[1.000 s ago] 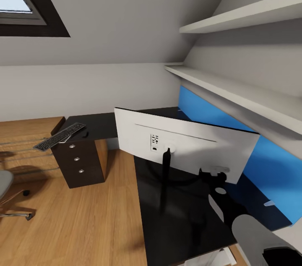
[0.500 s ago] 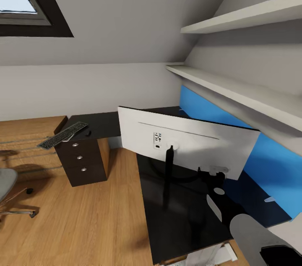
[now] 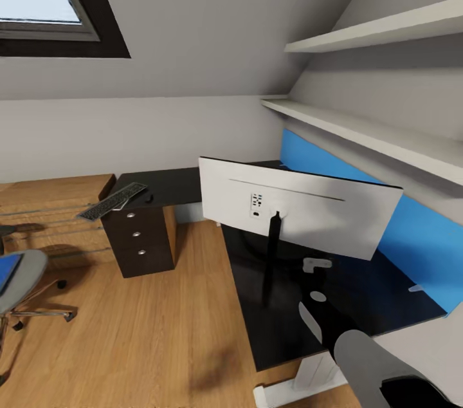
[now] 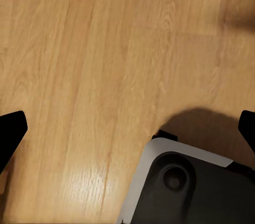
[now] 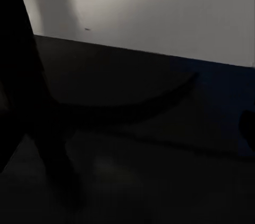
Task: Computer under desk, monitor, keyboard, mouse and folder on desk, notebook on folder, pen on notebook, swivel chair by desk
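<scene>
Standing white-back-out on the desk [image 3: 283, 324], the monitor [image 3: 302, 215] could tip if the right arm [image 3: 373, 363], at 5 o'clock, clips its stand. Left gripper [image 4: 127, 134] fingers sit apart over bare floor — the right gripper's state I cannot tell. Keyboard [image 3: 112, 201] overhangs the edge at 10 o'clock — a nudge might drop it.

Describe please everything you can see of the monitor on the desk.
The monitor is a wide flat screen seen from behind: a plain white back with a thin dark top edge and a small panel of ports near the middle. A slim black stand holds it upright on the glossy black desk, which mirrors it. It sits slightly angled, in front of the blue wall panel. Nothing else touches it.
</scene>
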